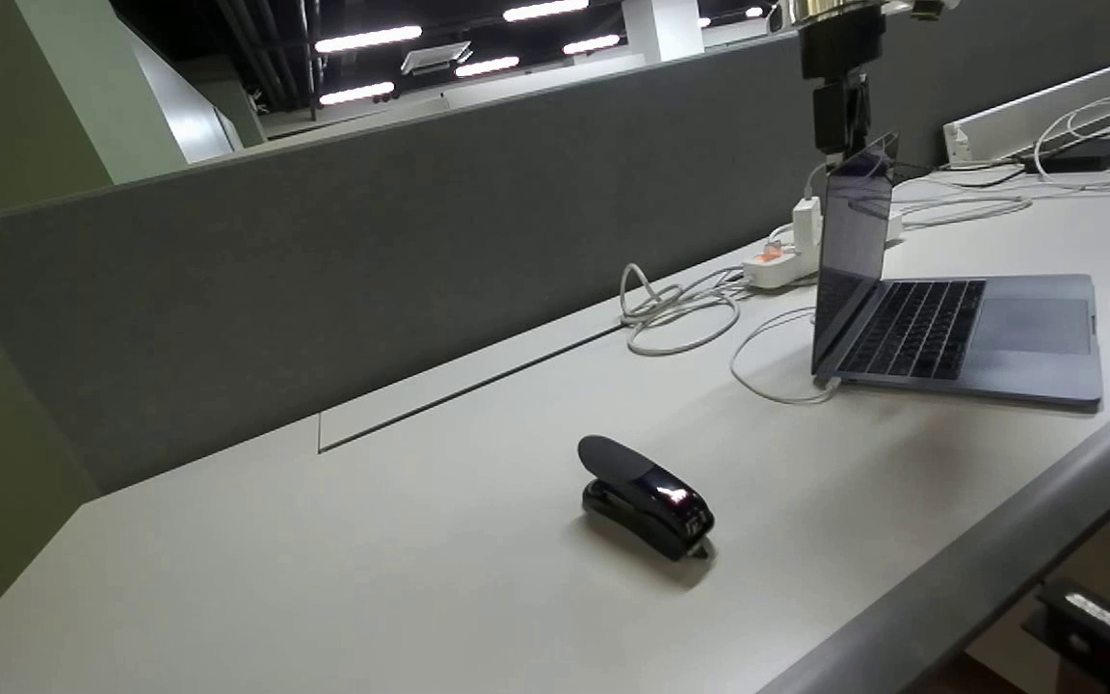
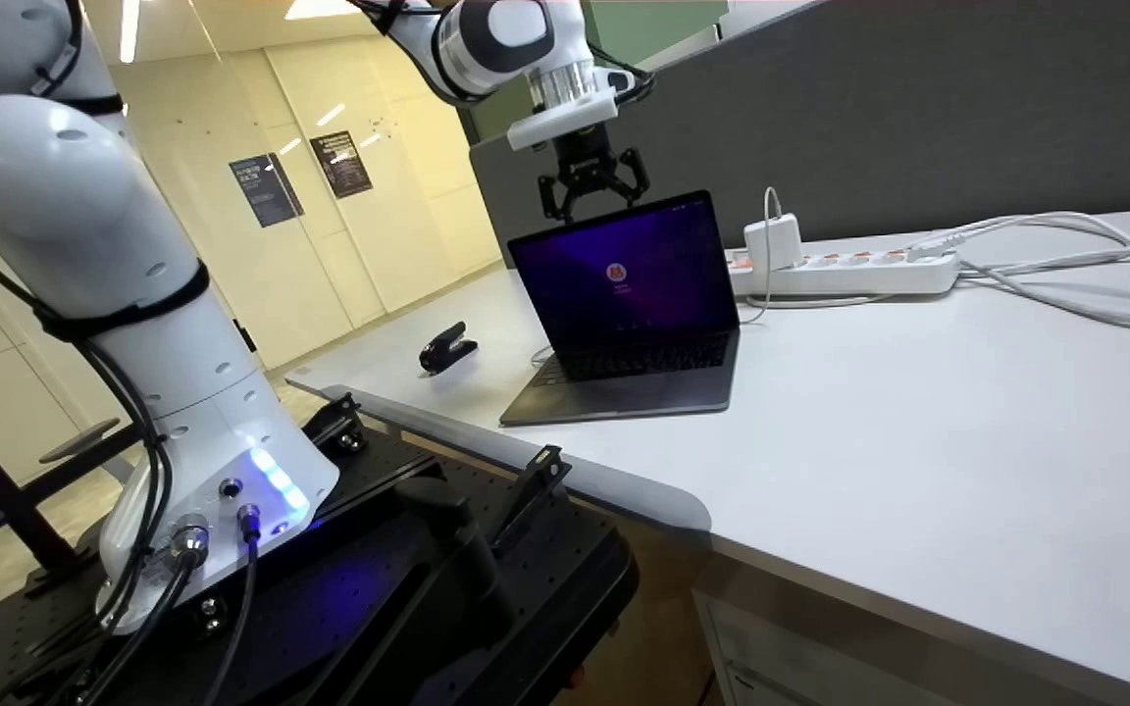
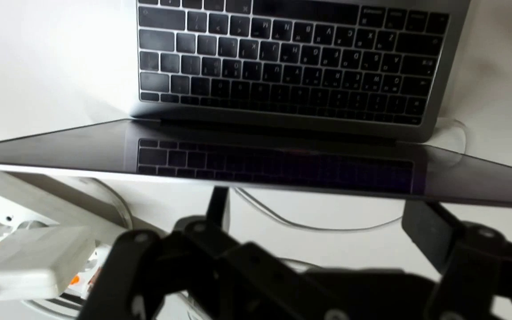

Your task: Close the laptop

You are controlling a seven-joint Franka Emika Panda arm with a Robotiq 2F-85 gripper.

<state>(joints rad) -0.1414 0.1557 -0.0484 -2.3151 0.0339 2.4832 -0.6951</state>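
Observation:
The silver-grey laptop stands open on the table, its dark screen raised steeply, and shows in both exterior views [image 1: 1027,328] [image 2: 629,294]. Its keyboard and the top edge of its lid fill the upper part of the wrist view [image 3: 282,66]. My gripper is at the back side of the lid, by its top edge, in both exterior views [image 1: 842,154] [image 2: 599,209]. In the wrist view my gripper [image 3: 321,206] has its two fingers wide apart with nothing between them. The lid's edge hides the fingertips there, so I cannot tell whether they touch the lid.
A black stapler [image 1: 647,496] lies on the table beside the laptop. A white power strip [image 2: 849,275] with a charger [image 2: 773,242] and loose cables stands behind the laptop. A grey partition [image 1: 420,270] runs along the table's back. A cable plugs into the laptop's side.

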